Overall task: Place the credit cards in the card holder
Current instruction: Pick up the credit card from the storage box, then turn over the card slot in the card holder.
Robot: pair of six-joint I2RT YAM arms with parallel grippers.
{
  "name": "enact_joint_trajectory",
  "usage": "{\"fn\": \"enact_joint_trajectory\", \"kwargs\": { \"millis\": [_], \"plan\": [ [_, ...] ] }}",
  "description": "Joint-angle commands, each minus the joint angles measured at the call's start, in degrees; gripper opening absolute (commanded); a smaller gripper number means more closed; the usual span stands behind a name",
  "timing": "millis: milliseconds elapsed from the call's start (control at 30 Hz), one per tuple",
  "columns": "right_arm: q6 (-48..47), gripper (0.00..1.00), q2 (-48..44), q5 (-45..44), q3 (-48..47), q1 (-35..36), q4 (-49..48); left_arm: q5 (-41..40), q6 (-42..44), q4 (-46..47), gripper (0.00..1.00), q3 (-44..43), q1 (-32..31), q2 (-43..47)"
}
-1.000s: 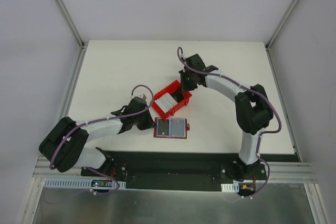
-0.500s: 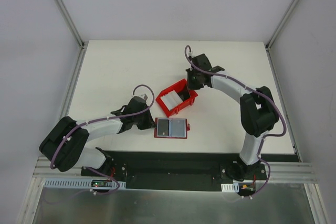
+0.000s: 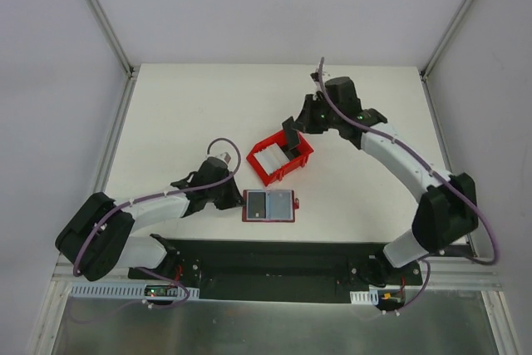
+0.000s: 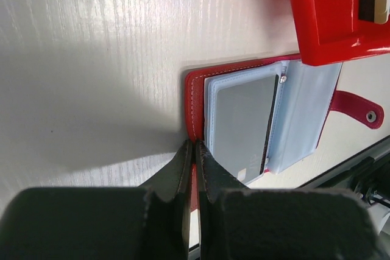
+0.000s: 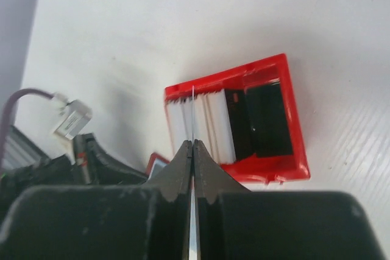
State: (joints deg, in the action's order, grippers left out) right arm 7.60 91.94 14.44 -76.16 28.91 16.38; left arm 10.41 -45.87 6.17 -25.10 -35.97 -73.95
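Note:
The card holder (image 3: pixel 269 205) is a red wallet lying open near the front edge, with a grey credit card (image 4: pixel 241 126) in its left blue-grey pocket and its tab (image 4: pixel 359 108) at the right. My left gripper (image 3: pixel 238 199) is shut on the wallet's red left edge (image 4: pixel 190 108). My right gripper (image 3: pixel 295 125) is shut on a thin dark card, seen edge-on in the right wrist view (image 5: pixel 193 105), and holds it above the red bin (image 3: pixel 301 162). Several white cards (image 5: pixel 216 123) and dark cards (image 5: pixel 265 120) stand in the bin.
The red bin (image 5: pixel 292 162) stands just behind the wallet, near the middle of the white table (image 3: pixel 183 114). A black strip (image 3: pixel 274 255) runs along the front edge by the arm bases. White walls enclose the table on three sides.
My right arm has swung right and risen, drawing one card up out of the bin; the bin has shifted slightly right. My left gripper stays on the wallet's edge.

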Motion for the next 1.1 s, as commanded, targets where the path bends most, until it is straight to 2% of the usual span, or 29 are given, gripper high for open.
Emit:
{"fn": "enact_joint_trajectory", "kwargs": {
  "millis": [0, 167, 300, 433, 633, 900, 1067],
  "plan": [
    [6.45, 0.0, -11.85, 3.23, 8.73, 0.18, -4.42, 0.31, -1.76, -1.69, 0.0, 1.81, -0.94, 2.49],
    [12.51, 0.0, -24.41, -1.07, 21.9, 3.87, -5.74, -2.23, -6.41, -1.78, 0.0, 3.13, -5.42, 4.69],
    [18.67, 0.0, -30.23, -5.02, 33.41, 9.05, -8.03, -4.7, -9.76, -1.87, 0.0, 3.74, -7.45, 5.4],
    [23.51, 0.0, -32.17, -9.24, 40.2, 13.62, -8.73, -6.37, -11.61, -3.01, 0.0, 4.44, -7.63, 6.1],
    [26.33, 0.0, -29.28, -14.08, 43.02, 18.73, -9.17, -6.99, -13.02, -3.1, 0.0, 5.5, -7.8, 7.42],
    [25.63, 0.0, -26.64, -19.53, 42.67, 19.35, -7.95, -6.9, -13.02, -3.36, 0.0, 6.21, -7.98, 7.95],
    [25.19, 0.0, -26.11, -19.54, 42.76, 19.43, -7.76, -6.9, -12.67, -3.45, 0.0, 6.21, -8.07, 7.68]
  ]
}}
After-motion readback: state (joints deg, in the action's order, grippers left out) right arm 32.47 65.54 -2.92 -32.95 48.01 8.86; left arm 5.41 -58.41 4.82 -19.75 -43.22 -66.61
